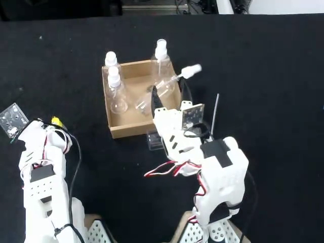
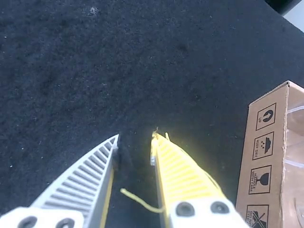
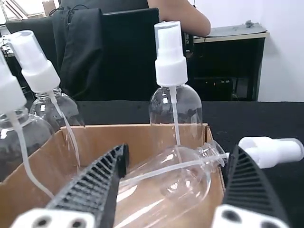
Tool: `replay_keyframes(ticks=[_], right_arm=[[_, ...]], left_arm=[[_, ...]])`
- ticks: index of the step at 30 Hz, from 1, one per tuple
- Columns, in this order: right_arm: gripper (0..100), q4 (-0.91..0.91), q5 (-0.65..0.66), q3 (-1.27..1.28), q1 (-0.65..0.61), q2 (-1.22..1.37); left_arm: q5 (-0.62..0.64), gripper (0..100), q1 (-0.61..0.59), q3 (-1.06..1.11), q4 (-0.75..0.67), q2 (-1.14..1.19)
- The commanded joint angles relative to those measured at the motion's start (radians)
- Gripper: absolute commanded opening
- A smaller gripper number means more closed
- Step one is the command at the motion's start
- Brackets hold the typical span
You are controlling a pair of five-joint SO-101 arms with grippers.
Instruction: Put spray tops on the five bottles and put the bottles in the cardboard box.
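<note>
The cardboard box [image 1: 135,128] [image 2: 266,156] [image 3: 95,135] stands mid-table. One clear bottle with a white spray top [image 1: 115,90] [image 3: 14,128] stands upright in its left part. Two more topped bottles stand at its far corners, left [image 1: 111,61] [image 3: 47,102] and right [image 1: 161,56] [image 3: 173,104]. Another bottle [image 1: 164,87] [image 3: 171,178] lies tilted in the box, its spray top [image 1: 191,71] [image 3: 270,151] poking over the right wall. My right gripper [image 1: 171,97] [image 3: 178,152] hangs open over the box, a finger on each side of the lying bottle. My left gripper [image 2: 135,140] is nearly shut above bare cloth left of the box.
Black cloth covers the table [image 1: 263,76]. A thin grey rod [image 1: 215,112] lies right of the right arm. A small clear piece [image 1: 154,140] sits just in front of the box. The left arm [image 1: 40,167] stands at the near left edge. Dark furniture stands behind the table.
</note>
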Motion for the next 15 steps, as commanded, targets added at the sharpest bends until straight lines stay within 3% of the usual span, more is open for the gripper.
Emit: replay_keyframes(ticks=[1, 4, 6, 10, 15], right_arm=[[27.9, -0.126, -0.003, 0.015, 0.029, -0.010], [27.9, -0.189, -0.005, 0.085, 0.029, -0.087], [27.9, -0.120, -0.005, 0.111, 0.034, -0.171], [27.9, 0.146, -0.015, 0.124, 0.051, -0.386], [27.9, 0.631, -0.166, 0.096, 0.072, -0.713]], left_arm=[[0.000, 9, 0.004, -0.007, -0.023, -0.015], [0.000, 9, 0.004, -0.007, -0.023, -0.015], [0.000, 9, 0.004, -0.007, -0.023, -0.015], [0.000, 9, 0.004, -0.007, -0.023, -0.015], [-0.002, 9, 0.004, 0.012, -0.023, -0.015]])
